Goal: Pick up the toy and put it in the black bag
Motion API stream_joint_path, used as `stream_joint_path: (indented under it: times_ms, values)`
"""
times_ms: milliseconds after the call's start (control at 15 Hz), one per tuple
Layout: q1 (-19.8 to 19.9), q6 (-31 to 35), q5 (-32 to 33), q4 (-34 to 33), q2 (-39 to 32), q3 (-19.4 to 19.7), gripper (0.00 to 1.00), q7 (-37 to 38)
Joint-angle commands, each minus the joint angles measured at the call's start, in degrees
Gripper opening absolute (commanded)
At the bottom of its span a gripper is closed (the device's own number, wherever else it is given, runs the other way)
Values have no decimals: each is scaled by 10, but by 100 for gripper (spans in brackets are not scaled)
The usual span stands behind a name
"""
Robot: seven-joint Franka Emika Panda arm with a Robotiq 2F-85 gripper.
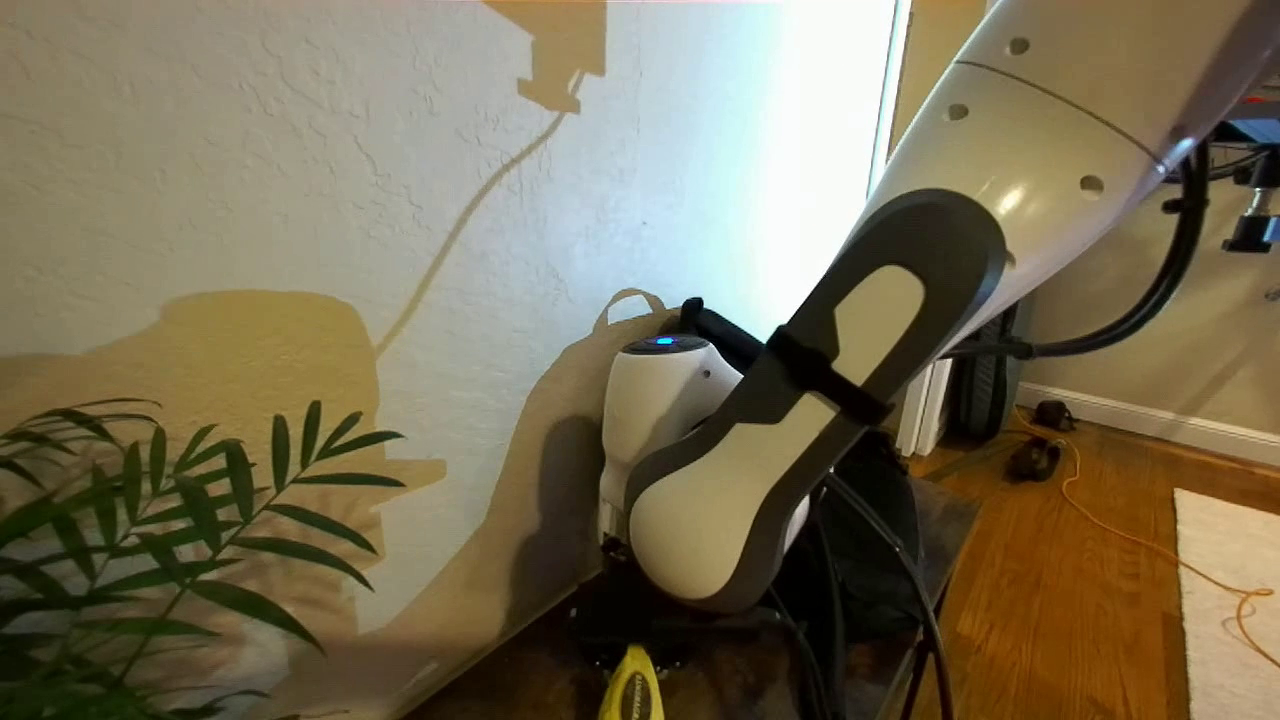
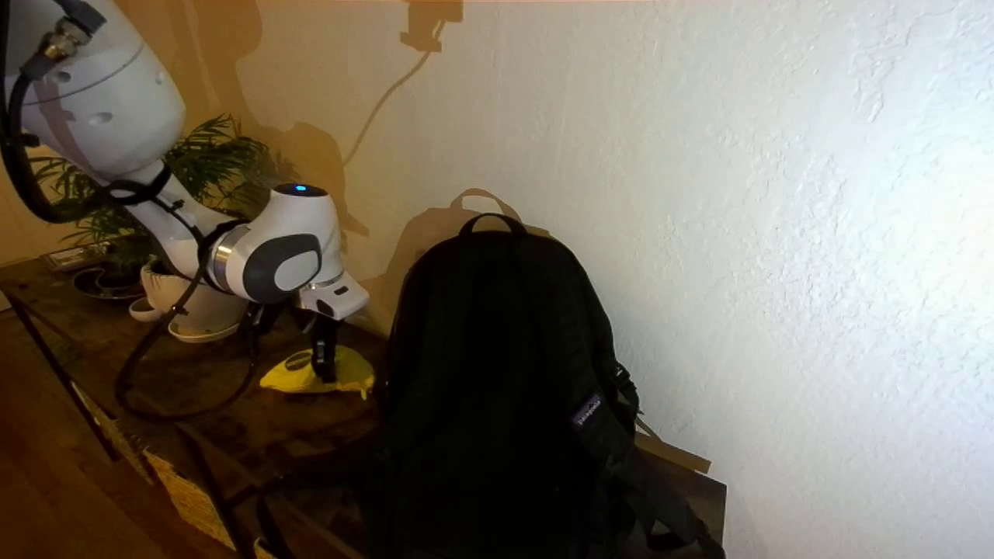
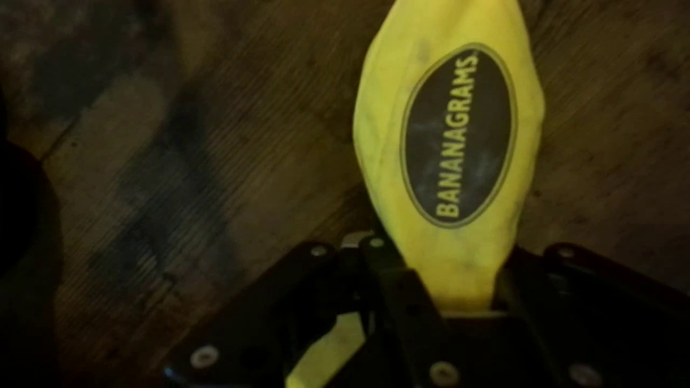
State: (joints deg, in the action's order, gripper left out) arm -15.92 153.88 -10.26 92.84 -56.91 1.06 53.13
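Observation:
The toy is a yellow banana-shaped pouch with a dark oval label. In the wrist view the toy (image 3: 377, 134) narrows between the two fingers of my gripper (image 3: 450, 256), which press on its sides. In an exterior view the toy (image 2: 353, 368) is at the tabletop with a finger of the gripper (image 2: 323, 361) across its middle. The toy (image 1: 632, 690) also shows at the bottom edge of an exterior view. The black bag (image 2: 497, 373) stands upright beside the toy, its top loop up. The black bag (image 1: 870, 540) is partly hidden behind the arm in an exterior view. Its opening is not visible.
The dark wooden table (image 2: 303, 427) runs along a white textured wall (image 2: 738, 194). A white plant pot (image 2: 202, 310) stands behind the arm. Plant leaves (image 1: 240, 490) show in an exterior view. A black cable (image 2: 147, 349) loops from the arm near the table.

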Motion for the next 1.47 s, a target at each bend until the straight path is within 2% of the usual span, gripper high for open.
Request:
stream_joint_path:
  times_ms: [0,467,933,1400]
  values:
    - [-35,-12,8,49,64,11,9,11]
    - [-89,-12,32,88,124,40,10,26]
    - [-92,-16,69,132,204,55,10,18]
    - [-82,-47,123,146,257,68,9,15]
